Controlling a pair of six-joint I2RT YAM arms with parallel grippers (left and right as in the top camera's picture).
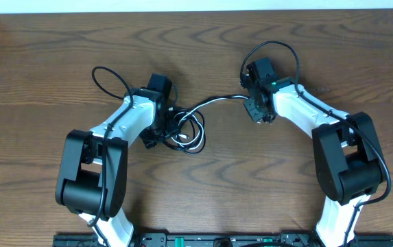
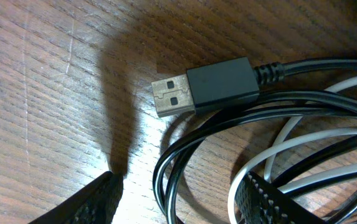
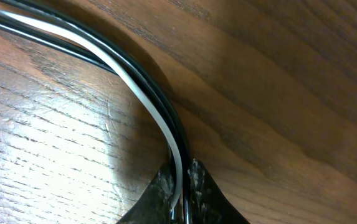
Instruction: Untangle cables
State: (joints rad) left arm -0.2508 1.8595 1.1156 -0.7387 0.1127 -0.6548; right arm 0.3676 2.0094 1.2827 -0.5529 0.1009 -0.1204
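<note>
The cables (image 1: 186, 134) lie as a small tangled bundle of black and white cords at the table's middle, with a strand (image 1: 217, 101) running right. My left gripper (image 1: 156, 134) is open over the bundle; in the left wrist view its fingers (image 2: 181, 202) straddle two black loops (image 2: 166, 180), and a black USB plug (image 2: 206, 87) lies just ahead. My right gripper (image 1: 258, 110) is shut on the white and black cords (image 3: 159, 118), which run up and left from its fingertips (image 3: 181, 186) in the right wrist view.
The wooden table (image 1: 45, 55) carries both arms. Thick black arm wires loop above the left arm (image 1: 107, 75) and the right arm (image 1: 271, 51). The table's back edge (image 1: 196, 11) meets a white wall.
</note>
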